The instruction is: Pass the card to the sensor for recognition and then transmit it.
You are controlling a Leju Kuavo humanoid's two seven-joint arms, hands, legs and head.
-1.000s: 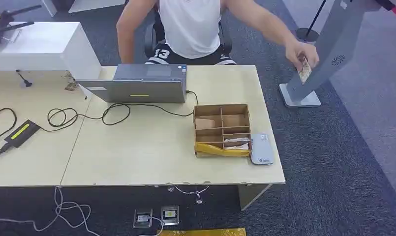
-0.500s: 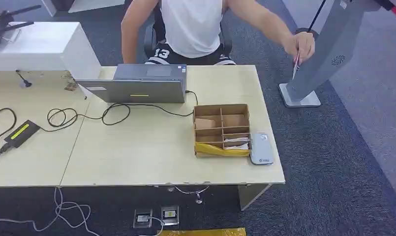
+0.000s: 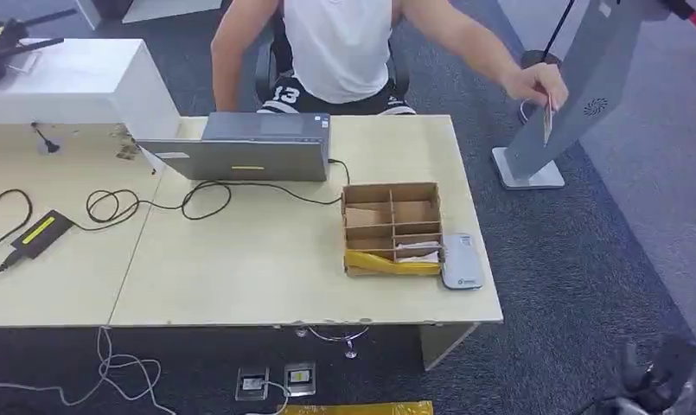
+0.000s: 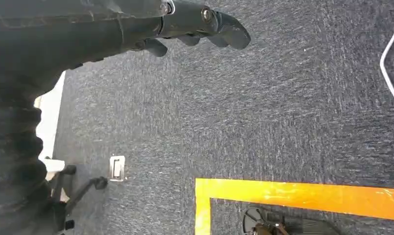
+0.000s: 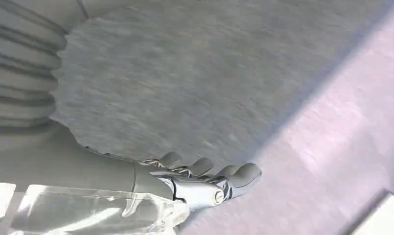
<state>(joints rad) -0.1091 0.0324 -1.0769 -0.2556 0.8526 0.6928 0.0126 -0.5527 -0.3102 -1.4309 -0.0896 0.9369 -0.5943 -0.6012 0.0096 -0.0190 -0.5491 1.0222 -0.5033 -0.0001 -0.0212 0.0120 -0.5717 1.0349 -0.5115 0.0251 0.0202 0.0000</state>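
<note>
A person seated behind the desk holds a card (image 3: 548, 121) edge-on in an outstretched hand, close against the grey standing kiosk (image 3: 586, 95) at the right. A small grey-white reader (image 3: 461, 261) lies on the desk's right end beside a cardboard divider box (image 3: 391, 226). My right hand (image 3: 662, 370) is low at the lower right, over the carpet; in the right wrist view my right hand (image 5: 199, 182) has its fingers stretched out and holds nothing. My left hand (image 4: 195, 24) hangs above the carpet with nothing in it.
A laptop (image 3: 240, 149) stands at the back of the light wooden desk (image 3: 240, 277), with black cables and a power brick (image 3: 40, 233) to the left. A white box (image 3: 67, 82) sits at the far left. Yellow floor tape (image 4: 302, 196) marks the carpet.
The person's hand has carried the card up and to the right, closer to the kiosk, turning it edge-on. My right hand has come into the head view at the lower right.
</note>
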